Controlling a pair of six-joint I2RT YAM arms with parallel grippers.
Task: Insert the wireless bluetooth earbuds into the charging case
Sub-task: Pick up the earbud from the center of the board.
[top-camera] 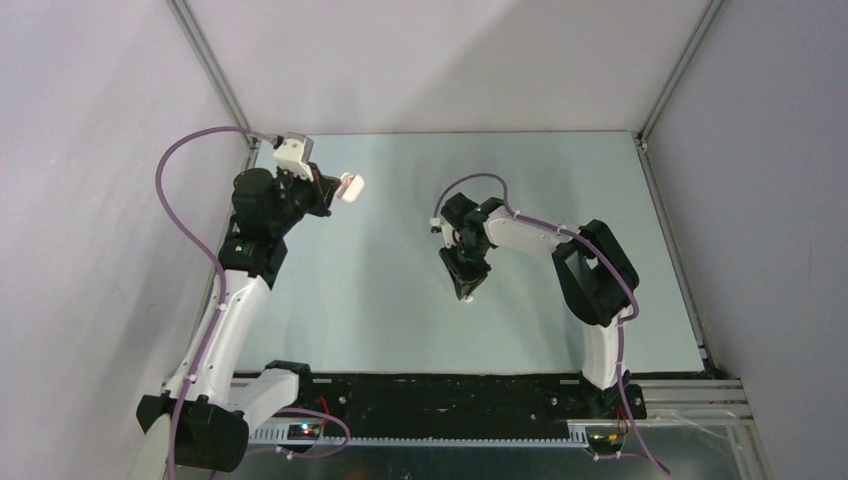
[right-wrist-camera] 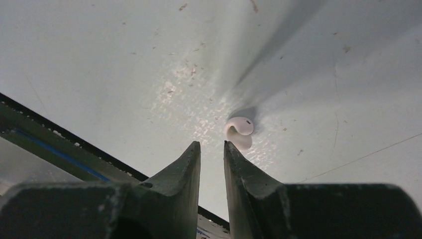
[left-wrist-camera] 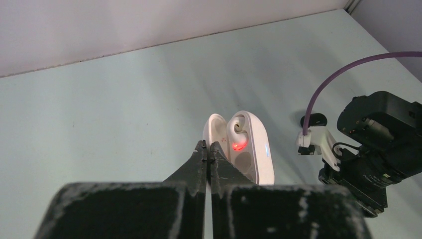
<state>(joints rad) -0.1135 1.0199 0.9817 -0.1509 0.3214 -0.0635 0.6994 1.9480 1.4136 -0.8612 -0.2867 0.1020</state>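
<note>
- While the left gripper [left-wrist-camera: 208, 147] is clenched on the near edge of the open white charging case [left-wrist-camera: 256, 154], holding it up off the table [left-wrist-camera: 99, 99] at the back left, one earbud [left-wrist-camera: 232, 133] sits in its well w/ a red light glowing beside it.
- The other white earbud [right-wrist-camera: 240, 130] lies on the table just ahead of the right gripper [right-wrist-camera: 211, 145], a bit to one side of the gap. Those fingers are parted only narrowly and grip nothing.
- Handling, as I judge it: the bud is tiny, light, hard glossy plastic (prob. slippery), so it could skid or squirt out if pinched off-centre.
- Best hold, imo: across the rounded body, low to the table, w/ a gentle squeeze, leaving free the end that goes into the well.
- Case and loose bud are well apart, so a carry across looks necessary.
</note>
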